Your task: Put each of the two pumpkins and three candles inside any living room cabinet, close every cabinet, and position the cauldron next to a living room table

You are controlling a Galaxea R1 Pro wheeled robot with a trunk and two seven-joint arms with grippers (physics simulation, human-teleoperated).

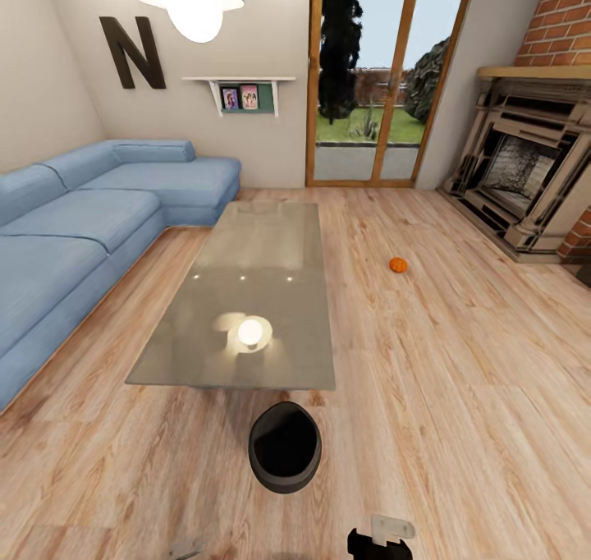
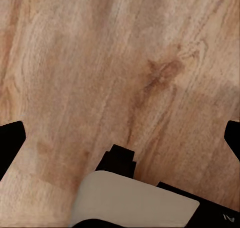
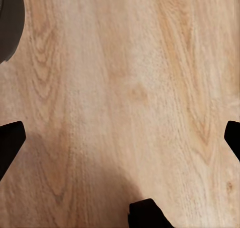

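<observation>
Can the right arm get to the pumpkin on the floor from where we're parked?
Probably not. The pumpkin lies far ahead on the floor, right of the table, while the right gripper hangs open over bare boards beside the cauldron. Nothing blocks the path, so drive closer.

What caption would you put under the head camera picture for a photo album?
Living room from above: black cauldron on the wood floor beside the glass coffee table, a lone pumpkin farther off near the fireplace.
</observation>
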